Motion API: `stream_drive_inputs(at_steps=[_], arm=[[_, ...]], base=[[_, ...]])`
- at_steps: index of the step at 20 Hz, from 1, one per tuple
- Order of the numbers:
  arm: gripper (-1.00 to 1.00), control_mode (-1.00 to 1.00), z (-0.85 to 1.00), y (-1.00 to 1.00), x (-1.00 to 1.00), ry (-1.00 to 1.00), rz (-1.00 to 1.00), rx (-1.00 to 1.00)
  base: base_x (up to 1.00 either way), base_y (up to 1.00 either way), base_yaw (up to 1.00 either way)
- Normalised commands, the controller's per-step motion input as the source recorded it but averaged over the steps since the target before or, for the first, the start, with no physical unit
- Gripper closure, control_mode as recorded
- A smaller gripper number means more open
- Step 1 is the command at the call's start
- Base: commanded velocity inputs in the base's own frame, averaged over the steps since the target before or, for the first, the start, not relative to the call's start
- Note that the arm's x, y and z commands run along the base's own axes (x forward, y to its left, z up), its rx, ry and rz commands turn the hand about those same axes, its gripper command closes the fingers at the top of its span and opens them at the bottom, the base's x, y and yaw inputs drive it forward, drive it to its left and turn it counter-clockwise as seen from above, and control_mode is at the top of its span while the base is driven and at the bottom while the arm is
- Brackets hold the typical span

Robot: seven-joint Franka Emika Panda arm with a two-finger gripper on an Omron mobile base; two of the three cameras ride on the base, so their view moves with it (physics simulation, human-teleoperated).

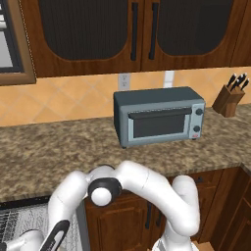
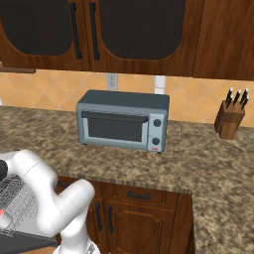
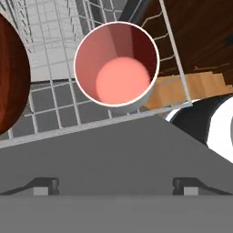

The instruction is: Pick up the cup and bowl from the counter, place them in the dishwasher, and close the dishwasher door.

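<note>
The gripper (image 3: 116,186) hangs with its fingers (image 3: 45,185) spread wide and released above the wire rack (image 3: 54,98) of the dishwasher, where the cup (image 3: 116,63) stands upright, its pink inside facing up, just beside the dark red bowl (image 3: 11,77) at the rack's edge

Cup (image 3: 116,63) pink-red inside, white rim; bowl (image 3: 11,77) dark red.
</note>
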Motion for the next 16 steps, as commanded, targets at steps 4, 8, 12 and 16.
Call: stream_drive_inputs(at_steps=[4, 8, 12, 16], arm=[[-1.00, -1.00, -0.66, 0.00, 0.66, 0.00, 0.01, 0.00], [-1.00, -1.00, -0.59, 0.00, 0.71, -0.04, 0.00, 0.00], [-1.00, -1.00, -0.37, 0.03, 0.78, -0.13, 0.00, 0.00], [-1.00, -1.00, -0.01, 0.00, 0.82, -0.22, 0.00, -0.04]], base=[[0.00, 0.00, 0.00], [0.00, 0.00, 0.00], [0.00, 0.00, 0.00], [0.00, 0.00, 0.00]])
